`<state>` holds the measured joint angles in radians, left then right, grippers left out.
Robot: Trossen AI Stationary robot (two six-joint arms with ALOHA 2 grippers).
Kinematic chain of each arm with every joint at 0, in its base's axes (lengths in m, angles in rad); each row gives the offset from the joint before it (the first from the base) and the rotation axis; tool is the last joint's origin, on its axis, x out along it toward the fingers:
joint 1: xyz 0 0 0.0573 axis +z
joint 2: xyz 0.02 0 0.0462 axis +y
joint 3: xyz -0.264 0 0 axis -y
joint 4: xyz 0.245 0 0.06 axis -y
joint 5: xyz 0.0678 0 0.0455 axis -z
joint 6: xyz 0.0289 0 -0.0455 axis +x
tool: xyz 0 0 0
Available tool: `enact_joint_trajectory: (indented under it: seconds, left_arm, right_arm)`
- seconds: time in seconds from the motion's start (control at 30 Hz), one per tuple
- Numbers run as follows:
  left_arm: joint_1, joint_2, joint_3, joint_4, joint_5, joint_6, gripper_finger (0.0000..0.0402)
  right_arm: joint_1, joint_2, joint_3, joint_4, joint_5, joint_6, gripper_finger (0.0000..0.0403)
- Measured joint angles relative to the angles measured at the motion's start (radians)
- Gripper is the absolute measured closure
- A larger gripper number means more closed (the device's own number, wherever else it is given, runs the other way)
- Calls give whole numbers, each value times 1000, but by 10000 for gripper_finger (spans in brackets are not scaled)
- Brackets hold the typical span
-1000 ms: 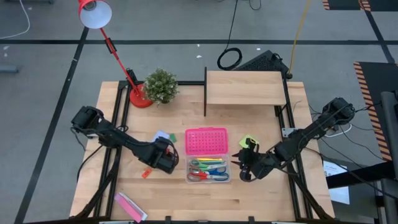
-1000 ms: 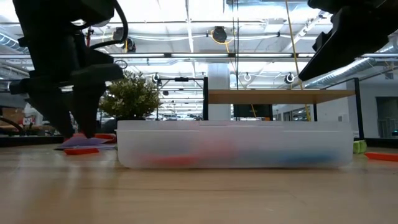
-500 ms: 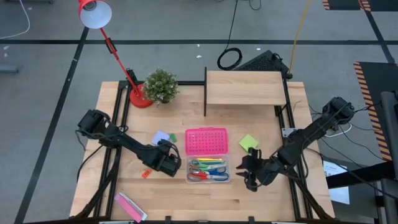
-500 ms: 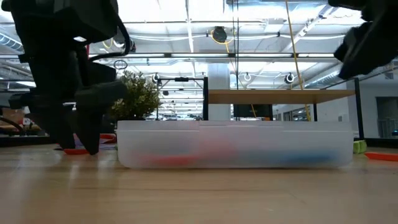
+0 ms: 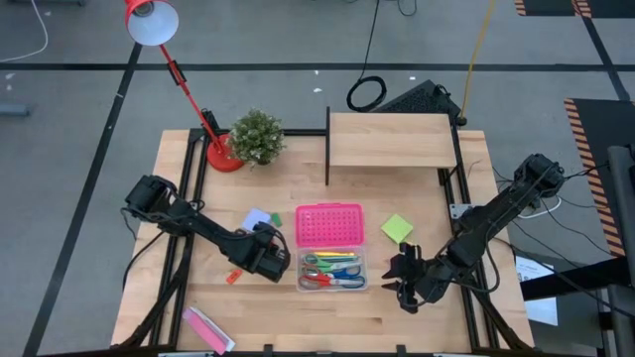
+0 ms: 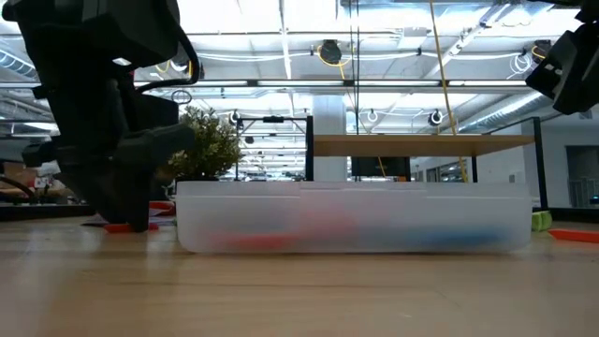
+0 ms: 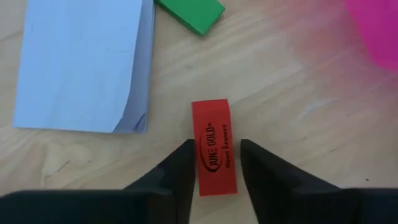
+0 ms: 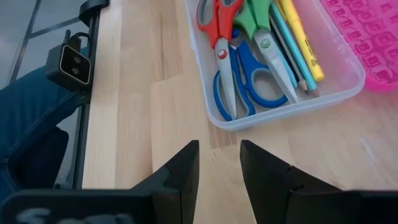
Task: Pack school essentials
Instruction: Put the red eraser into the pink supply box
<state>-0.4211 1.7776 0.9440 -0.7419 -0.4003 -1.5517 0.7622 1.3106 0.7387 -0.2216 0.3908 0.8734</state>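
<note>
Left gripper [image 7: 213, 163] is low over the table, fingers narrowly parted around the orange eraser [image 7: 215, 147], beside the pale-blue pad [image 7: 81, 62]. Scissors [image 8: 239, 68] and pencils lie in the clear box [image 5: 332, 270]. Right gripper [image 8: 219, 163] hovers near the box, narrowly parted, empty.

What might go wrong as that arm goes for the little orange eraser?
The left gripper has open jaws straddling the eraser, which lies flat on the table, so the jaws may slip off its thin sides. The blue pad and a green piece lie close by and might get nudged. The right gripper waits near the box.
</note>
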Motion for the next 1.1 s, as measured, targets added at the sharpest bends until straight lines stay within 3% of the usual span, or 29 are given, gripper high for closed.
enact_joint_trajectory:
  seconds: [0.23,0.53,0.77,0.93,1.1]
  left_arm:
    - [1,1,-1,-4,-3,28,316]
    - [-18,-23,-6,28,-20,98,322]
    - [-39,-147,-2,109,12,224,323]
    - [-46,-221,65,136,-6,401,323]
    - [-65,-215,156,307,-62,702,323]
  right_arm:
    - [5,0,0,0,1,4,291]
    - [22,0,0,0,2,-3,291]
    - [22,0,0,0,2,-3,291]
    - [22,0,0,-2,1,3,291]
    - [22,0,0,-6,2,21,291]
